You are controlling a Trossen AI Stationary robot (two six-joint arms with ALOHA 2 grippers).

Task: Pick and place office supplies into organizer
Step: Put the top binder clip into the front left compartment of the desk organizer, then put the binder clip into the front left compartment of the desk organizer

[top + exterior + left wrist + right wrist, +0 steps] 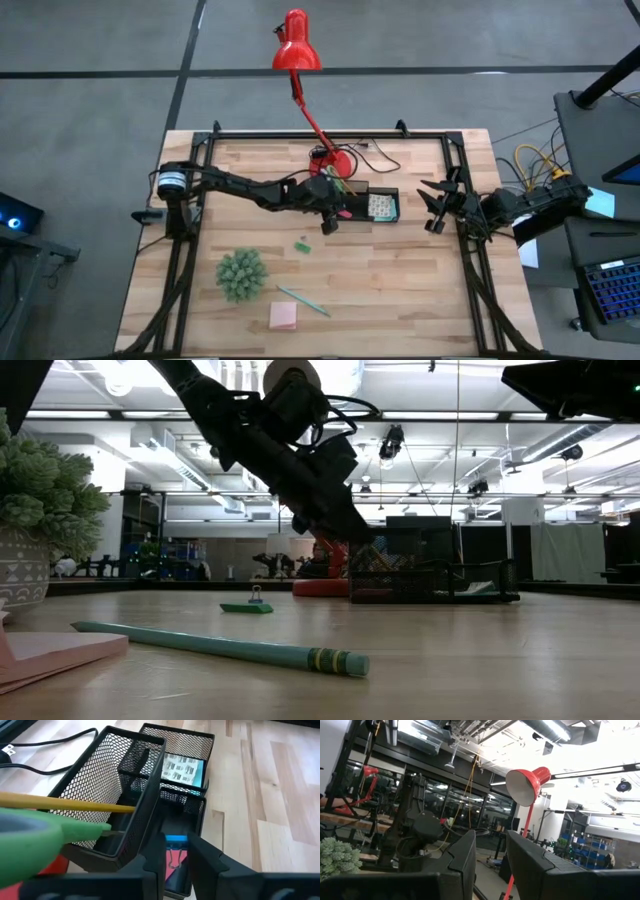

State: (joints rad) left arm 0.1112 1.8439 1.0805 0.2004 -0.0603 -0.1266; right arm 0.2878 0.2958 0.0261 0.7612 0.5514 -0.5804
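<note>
The left gripper point(175, 865) hangs just over the black organizer point(131, 780) near the middle of the table; its two dark fingers point(150, 870) stand a little apart with nothing between them; right below the gap a blue clip point(174, 857) lies in a small front part of the organizer; in the tall mesh part next to it stand the green-handled scissors point(45, 837) and a yellow pencil point(65, 803), both leaning out; a pad with a small pattern point(182, 769) lies in the far part of the organizer.

Nearer on the table, well apart from the organizer, lies a small green clip point(302, 244); nearer still are the teal pencil point(303, 300) and the pink sticky pad point(283, 316), close to each other; the fuzzy green ball point(241, 274) sits to their left; the red lamp point(297, 45) stands just behind the organizer.

The right gripper point(436, 207) waits off at the right edge of the table, up in the air; its fingers point(465, 857) are apart and hold nothing.
</note>
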